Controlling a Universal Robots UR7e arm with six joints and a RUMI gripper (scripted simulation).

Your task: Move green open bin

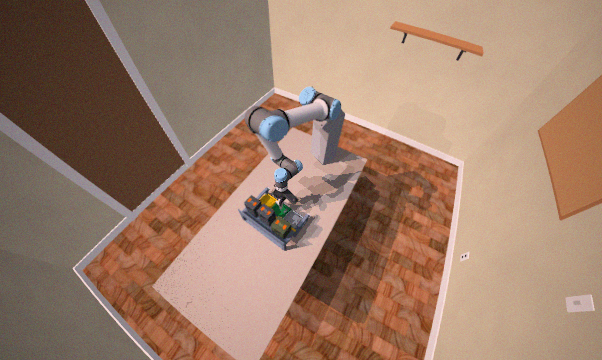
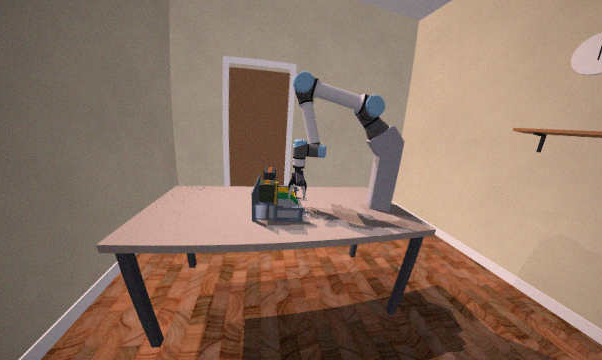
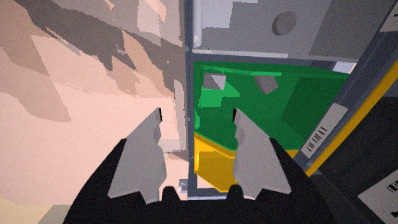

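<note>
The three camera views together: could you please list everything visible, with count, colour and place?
table: one, pale top on dark legs, room centre.
shelf unit: one, grey-blue, on the table near the arm.
green open bin: one, green, in the shelf, two grey parts inside.
yellow bin: one, yellow, next to the green bin.
grey bin: one, grey, on the green bin's other side.
dark boxes: several, orange-marked, on the shelf.
door: one, brown, far wall.
wall shelf: one, wooden, side wall.
clock: one, white, side wall.
arm: one, grey with blue joints, on a pedestal.
claw: one, partly open, empty, above the green bin's edge.
</note>
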